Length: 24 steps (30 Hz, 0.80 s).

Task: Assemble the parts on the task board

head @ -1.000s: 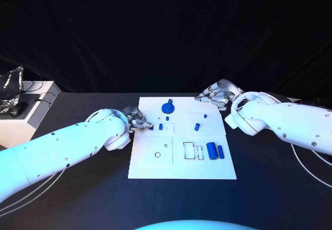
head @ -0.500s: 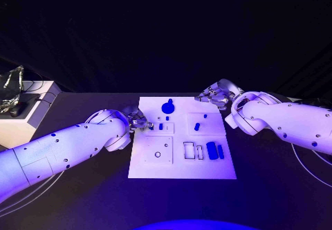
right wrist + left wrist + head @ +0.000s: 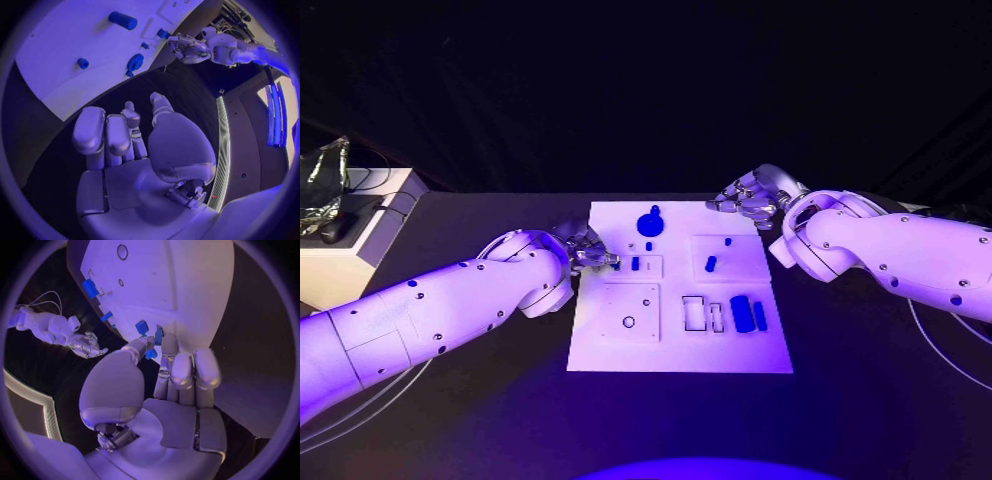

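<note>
Left hand (image 3: 589, 252) hovering at the task board's (image 3: 678, 350) left edge, pinching a small blue part (image 3: 142, 327) between thumb and fingertip | right hand (image 3: 750, 200) resting off the board's far right corner, fingers loosely apart, holding nothing | other blue parts (image 3: 749, 314) lying on the board.

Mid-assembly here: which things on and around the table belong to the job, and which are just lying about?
Job:
task board
round knobbed blue part
blue part at the left hand's fingertips
blue peg in the right panel
two blue blocks
left hand
right hand

Lying about:
white box off the table's left
crumpled foil on it
</note>
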### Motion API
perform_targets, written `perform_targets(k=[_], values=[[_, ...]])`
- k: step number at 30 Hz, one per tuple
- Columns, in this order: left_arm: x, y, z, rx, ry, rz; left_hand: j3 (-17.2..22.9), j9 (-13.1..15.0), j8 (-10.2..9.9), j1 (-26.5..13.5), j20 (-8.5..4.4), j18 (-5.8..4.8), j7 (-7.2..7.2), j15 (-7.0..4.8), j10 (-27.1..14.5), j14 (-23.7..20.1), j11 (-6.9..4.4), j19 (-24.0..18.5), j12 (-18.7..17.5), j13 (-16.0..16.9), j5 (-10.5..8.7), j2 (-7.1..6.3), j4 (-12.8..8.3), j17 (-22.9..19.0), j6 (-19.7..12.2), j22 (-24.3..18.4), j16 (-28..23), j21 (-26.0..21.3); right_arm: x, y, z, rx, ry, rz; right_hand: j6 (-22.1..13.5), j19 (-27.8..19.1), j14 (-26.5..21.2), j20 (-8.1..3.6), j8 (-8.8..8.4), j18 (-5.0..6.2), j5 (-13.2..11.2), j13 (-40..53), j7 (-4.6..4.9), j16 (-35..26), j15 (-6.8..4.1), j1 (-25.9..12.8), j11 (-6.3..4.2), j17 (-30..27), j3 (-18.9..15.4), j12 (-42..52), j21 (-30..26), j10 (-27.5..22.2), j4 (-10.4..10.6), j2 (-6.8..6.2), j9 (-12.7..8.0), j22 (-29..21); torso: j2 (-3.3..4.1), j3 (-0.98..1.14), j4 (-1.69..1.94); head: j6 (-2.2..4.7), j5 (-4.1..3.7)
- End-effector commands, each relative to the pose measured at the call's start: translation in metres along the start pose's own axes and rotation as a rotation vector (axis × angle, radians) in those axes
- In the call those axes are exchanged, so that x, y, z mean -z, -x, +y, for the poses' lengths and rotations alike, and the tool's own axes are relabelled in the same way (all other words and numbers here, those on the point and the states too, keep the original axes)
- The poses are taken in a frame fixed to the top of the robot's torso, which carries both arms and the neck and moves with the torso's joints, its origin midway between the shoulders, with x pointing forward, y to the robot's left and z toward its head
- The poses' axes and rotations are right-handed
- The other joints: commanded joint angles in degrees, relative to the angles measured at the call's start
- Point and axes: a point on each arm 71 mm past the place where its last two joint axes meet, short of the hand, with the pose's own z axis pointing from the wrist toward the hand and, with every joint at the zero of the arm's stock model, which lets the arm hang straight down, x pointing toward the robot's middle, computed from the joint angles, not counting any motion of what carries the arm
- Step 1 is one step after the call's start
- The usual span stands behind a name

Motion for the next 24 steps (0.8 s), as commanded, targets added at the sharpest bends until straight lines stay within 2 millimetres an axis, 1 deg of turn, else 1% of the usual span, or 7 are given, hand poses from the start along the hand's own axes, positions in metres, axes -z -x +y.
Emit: perform_targets(k=[1, 16, 24], values=[[-0.0003, 0.0009, -0.0001, -0.002, -0.011, -0.023, 7.1, 0.1, 0.3, 0.7, -0.08, -0.50, -0.16, -0.47, 1.9, -0.1, -1.60, 0.4, -0.3, 0.1, 0.37, -0.04, -6.8, 0.0, 0.3, 7.6, 0.4, 0.3, 0.0002, -0.0006, 0.0012, 0.007, 0.014, 0.007, 0.3, 3.4, -0.1, -0.15, -0.21, 0.08, 0.1, 0.1, 0.11, -0.2, -0.02, -0.2, 0.05, -0.1, -0.1, -0.3, -0.2, 0.2, 0.1, 0.41, -0.1, 7.7, 0.02, -0.03, -0.02, 0.00, -0.04], [-0.0005, -0.0041, 0.0025, -0.014, 0.000, 0.021, 7.1, 0.0, 0.3, 0.7, -0.03, -0.46, -0.15, -0.45, 1.9, -0.1, -1.59, 0.4, -0.3, 0.1, 0.34, -0.11, -6.7, -0.1, 0.2, 7.5, 0.3, 0.2, 0.0003, -0.0002, 0.0006, 0.008, 0.012, 0.007, 0.3, 3.4, -0.1, -0.15, -0.21, 0.08, 0.1, 0.1, 0.11, -0.2, -0.02, -0.2, 0.05, -0.1, -0.1, -0.3, -0.2, 0.2, 0.1, 0.41, -0.1, 7.7, -0.02, 0.00, 0.01, -0.25, -0.14], [-0.0007, -0.0058, 0.0025, -0.019, 0.003, 0.038, 7.0, -0.1, 0.3, 0.7, -0.02, -0.45, -0.17, -0.45, 2.0, -0.2, -1.59, 0.3, -0.3, 0.1, 0.33, -0.11, -6.7, -0.2, 0.3, 7.5, 0.3, 0.2, 0.0003, -0.0003, 0.0007, 0.009, 0.013, 0.009, 0.3, 3.4, -0.1, -0.15, -0.21, 0.08, 0.1, 0.1, 0.11, -0.2, -0.02, -0.2, 0.05, -0.1, -0.1, -0.3, -0.2, 0.2, 0.1, 0.41, -0.1, 7.7, 0.00, -0.01, -0.01, -0.24, -0.10]])
